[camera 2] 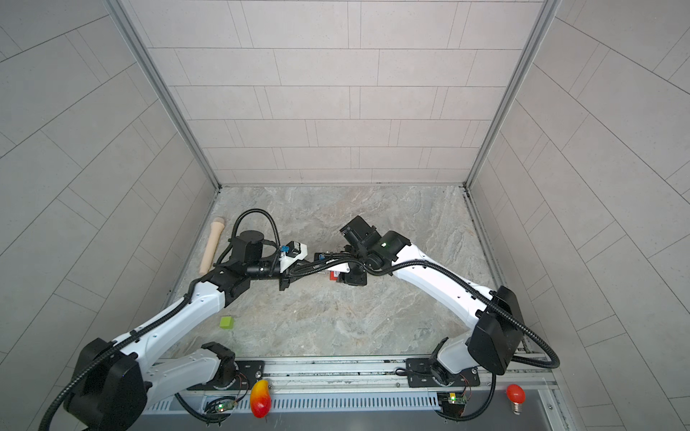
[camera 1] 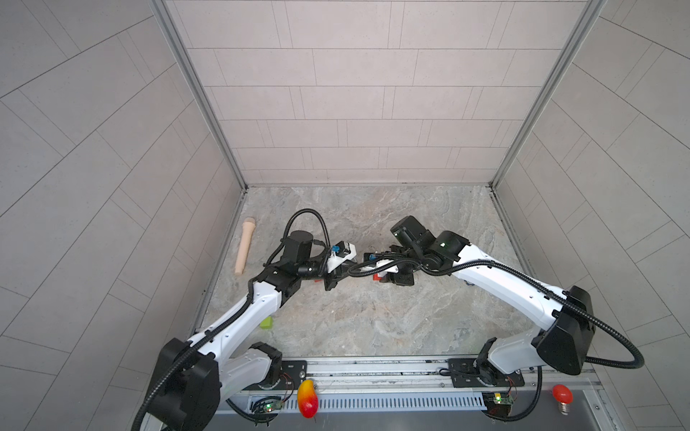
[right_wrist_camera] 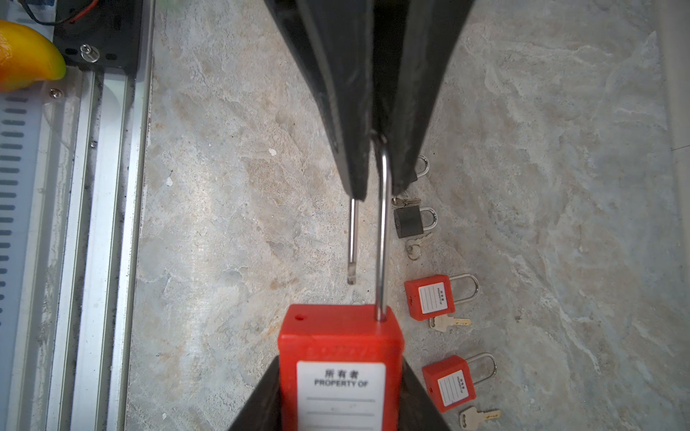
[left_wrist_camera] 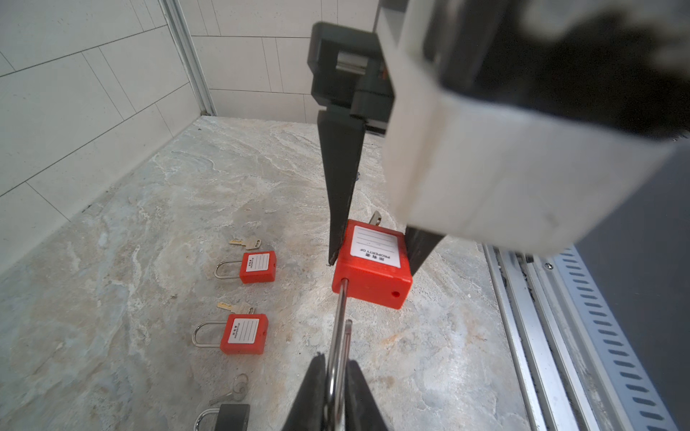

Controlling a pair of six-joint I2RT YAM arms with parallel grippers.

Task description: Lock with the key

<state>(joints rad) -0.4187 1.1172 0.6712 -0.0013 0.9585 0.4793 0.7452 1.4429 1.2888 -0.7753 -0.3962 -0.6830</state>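
Observation:
A red padlock with a white label is held above the marble floor between both arms. My right gripper is shut on its body, one finger on each side. My left gripper is shut on the bend of its steel shackle. The shackle stands open: its free end hangs clear of the hole in the body. A key sticks out of the body's far end. In both top views only a patch of the red padlock shows under the wrists.
On the floor lie two small red padlocks, each with a key beside it, and a black padlock. A beige handle lies by the left wall and a green block near the left arm. A metal rail runs along the front.

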